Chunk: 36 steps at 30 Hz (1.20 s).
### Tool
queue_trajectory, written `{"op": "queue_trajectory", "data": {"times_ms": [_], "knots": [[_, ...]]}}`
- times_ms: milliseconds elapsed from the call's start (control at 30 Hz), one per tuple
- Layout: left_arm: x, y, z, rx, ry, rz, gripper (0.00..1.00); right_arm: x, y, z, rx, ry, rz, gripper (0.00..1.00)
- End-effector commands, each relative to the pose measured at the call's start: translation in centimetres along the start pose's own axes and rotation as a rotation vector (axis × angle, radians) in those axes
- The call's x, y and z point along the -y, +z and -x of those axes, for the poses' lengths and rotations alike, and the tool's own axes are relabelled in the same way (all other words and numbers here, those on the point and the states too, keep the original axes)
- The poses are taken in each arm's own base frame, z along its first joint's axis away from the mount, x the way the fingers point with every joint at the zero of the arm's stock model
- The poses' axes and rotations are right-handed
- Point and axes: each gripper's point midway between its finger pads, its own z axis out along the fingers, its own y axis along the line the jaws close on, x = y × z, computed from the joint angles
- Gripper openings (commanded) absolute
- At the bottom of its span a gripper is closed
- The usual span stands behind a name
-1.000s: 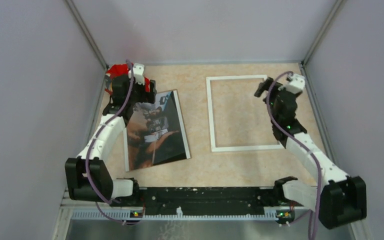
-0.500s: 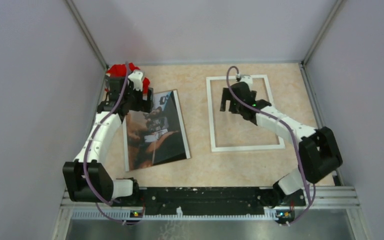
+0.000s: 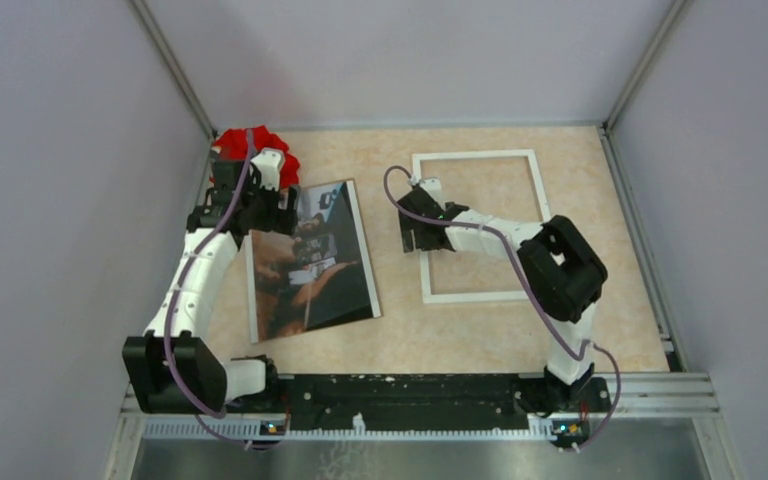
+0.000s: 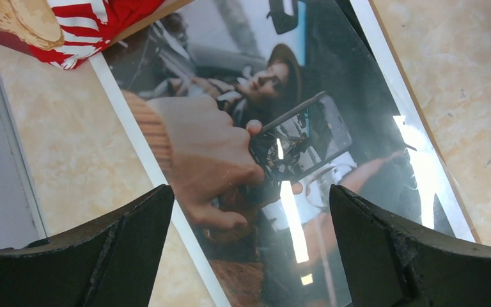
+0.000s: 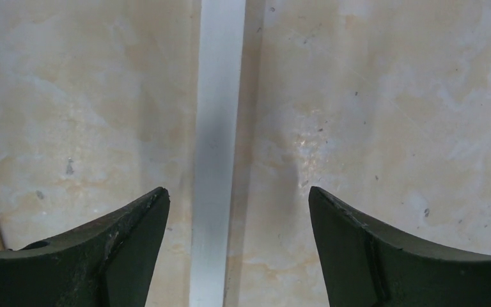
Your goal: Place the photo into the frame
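The photo (image 3: 312, 262) lies face up at the left of the table, a dark glossy print with a white border, slightly turned. My left gripper (image 3: 256, 203) hovers open over its far left corner. In the left wrist view the photo (image 4: 281, 141) fills the space between the wide-apart fingertips of the left gripper (image 4: 249, 192). The frame (image 3: 480, 296), thin white rails, lies flat to the right. My right gripper (image 3: 422, 232) hangs open over its left rail. In the right wrist view the frame rail (image 5: 217, 115) runs between the fingers of the right gripper (image 5: 238, 192), with a gap on each side.
A red-and-white object (image 3: 252, 142) sits in the back left corner, just behind the photo, and shows as the red-and-white object (image 4: 89, 25) in the left wrist view. A thin brown edge (image 4: 426, 137) runs along the photo's right side. Grey walls enclose the table on three sides.
My right arm swung from the frame's far right corner across to its left rail and lowered over it. The left gripper shifted slightly toward the front. Photo and frame have not moved.
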Motion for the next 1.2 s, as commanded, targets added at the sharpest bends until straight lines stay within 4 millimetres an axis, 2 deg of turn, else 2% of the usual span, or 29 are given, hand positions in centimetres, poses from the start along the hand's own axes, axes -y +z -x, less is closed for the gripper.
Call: {"op": "queue_trajectory", "data": {"times_ms": [0, 233, 400, 500, 567, 600, 633, 800, 933, 1067, 1167], "knots": [[-0.5, -1.5, 0.7, 0.037, 0.019, 0.032, 0.99, -0.1, 0.5, 1.4, 0.032, 0.000, -0.041, 0.78], [-0.9, -1.9, 0.6, 0.037, 0.023, 0.058, 0.99, -1.1, 2.7, -0.2, -0.008, -0.005, -0.041, 0.62], [-1.0, -1.9, 0.5, 0.036, 0.033, 0.062, 0.98, -1.5, 3.2, -0.7, -0.015, -0.006, -0.057, 0.45], [-0.8, -1.9, 0.5, 0.038, 0.036, 0.051, 0.98, -1.8, 2.9, -0.3, -0.009, 0.012, -0.048, 0.29], [-0.5, -2.1, 0.8, 0.052, 0.035, 0.034, 0.98, -2.2, 2.3, 0.6, 0.005, 0.028, -0.029, 0.11], [-0.2, -2.1, 1.1, 0.065, 0.031, 0.017, 0.98, -2.5, 1.7, 1.4, 0.017, 0.039, -0.014, 0.02], [0.1, -2.3, 1.3, 0.081, 0.026, 0.005, 0.99, -2.7, 0.9, 2.3, 0.033, 0.055, 0.003, 0.00], [2.4, -2.8, 2.8, 0.164, 0.045, -0.121, 0.99, -3.9, -4.8, 8.1, 0.131, 0.115, 0.112, 0.00], [4.0, -2.5, 2.9, 0.176, 0.047, -0.214, 0.99, -4.2, -11.2, 12.8, 0.218, 0.158, 0.211, 0.00], [5.1, -1.8, 2.5, 0.159, 0.068, -0.281, 0.99, -4.2, -16.4, 14.9, 0.251, 0.194, 0.324, 0.00], [5.3, -1.8, 3.4, 0.203, 0.132, -0.280, 0.98, -4.3, -19.8, 15.3, 0.251, 0.202, 0.424, 0.00]]}}
